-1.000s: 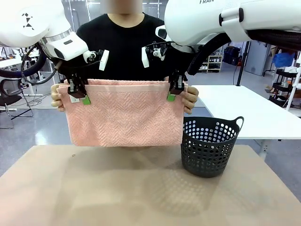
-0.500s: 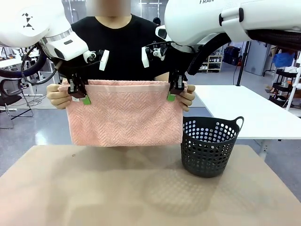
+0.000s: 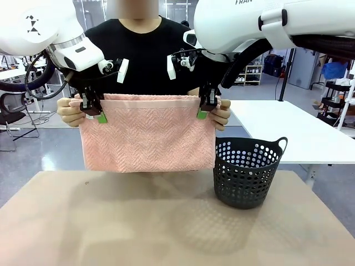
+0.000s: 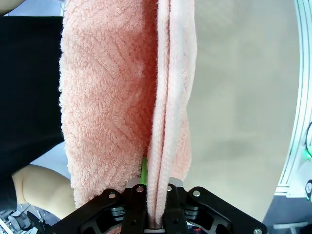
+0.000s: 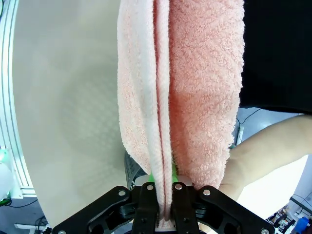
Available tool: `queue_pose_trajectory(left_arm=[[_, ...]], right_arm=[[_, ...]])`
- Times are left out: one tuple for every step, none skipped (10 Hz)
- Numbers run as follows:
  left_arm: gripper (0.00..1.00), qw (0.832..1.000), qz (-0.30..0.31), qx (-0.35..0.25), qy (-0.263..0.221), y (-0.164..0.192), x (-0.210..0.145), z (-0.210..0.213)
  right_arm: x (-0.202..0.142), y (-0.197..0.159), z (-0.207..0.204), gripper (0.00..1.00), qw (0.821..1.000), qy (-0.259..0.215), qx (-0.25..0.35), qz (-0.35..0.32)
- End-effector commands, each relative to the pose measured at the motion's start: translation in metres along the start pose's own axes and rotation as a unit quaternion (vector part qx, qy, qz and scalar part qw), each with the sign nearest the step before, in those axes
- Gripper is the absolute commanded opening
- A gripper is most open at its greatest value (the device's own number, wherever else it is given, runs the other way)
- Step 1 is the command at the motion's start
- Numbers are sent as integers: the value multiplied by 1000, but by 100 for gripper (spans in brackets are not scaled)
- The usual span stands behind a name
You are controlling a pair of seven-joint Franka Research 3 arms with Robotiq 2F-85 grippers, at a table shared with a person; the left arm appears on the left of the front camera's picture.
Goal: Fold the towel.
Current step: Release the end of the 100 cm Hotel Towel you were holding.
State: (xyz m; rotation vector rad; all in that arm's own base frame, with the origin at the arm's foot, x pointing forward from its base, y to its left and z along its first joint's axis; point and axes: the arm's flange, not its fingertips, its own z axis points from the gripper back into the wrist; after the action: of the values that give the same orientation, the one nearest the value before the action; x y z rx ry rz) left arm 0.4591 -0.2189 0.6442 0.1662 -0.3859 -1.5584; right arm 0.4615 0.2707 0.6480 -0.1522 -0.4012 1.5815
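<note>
The pale pink towel hangs folded in the air above the table's far side, top edge level. My left gripper is shut on its top left corner and my right gripper on its top right corner. In the left wrist view the towel runs up from between the fingers of the left gripper. The right wrist view has the towel pinched the same way in the right gripper. The person's hands also hold the two top corners, just outside my fingers.
A dark perforated basket stands on the brown table at the right, just below the towel's lower right corner. The person stands close behind the towel at the far edge.
The person's hands have shifted slightly upward at the towel's corners. The towel and both grippers stay where they were.
</note>
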Motion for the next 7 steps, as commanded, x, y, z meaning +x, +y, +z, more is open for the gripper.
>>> queue_pose_trajectory(left_arm=[[34, 1000, 0, 0, 0, 0, 0, 0], [35, 1000, 4, 8, 4, 1, 1, 5], [65, 1000, 6, 17, -5, 2, 1, 13], [66, 999, 10, 30, -9, 4, 1, 23], [96, 999, 17, 43, -14, 5, -3, 36], [97, 998, 27, 52, -22, 5, -8, 49], [100, 997, 64, 51, -19, 1, -13, 67]], right_arm=[[0, 0, 0, 39, 1000, 0, 0, 0], [-1, 0, 3, 39, 1000, -1, -2, -3], [-3, -1, 10, 73, 1000, -6, -10, -6], [-5, -3, 21, 42, 1000, -12, -25, -9], [-11, -8, 36, 100, 999, -28, -38, -16], [-15, -10, 54, 76, 998, -46, -45, -20], [-18, -9, 74, 100, 996, -54, -68, -28]])
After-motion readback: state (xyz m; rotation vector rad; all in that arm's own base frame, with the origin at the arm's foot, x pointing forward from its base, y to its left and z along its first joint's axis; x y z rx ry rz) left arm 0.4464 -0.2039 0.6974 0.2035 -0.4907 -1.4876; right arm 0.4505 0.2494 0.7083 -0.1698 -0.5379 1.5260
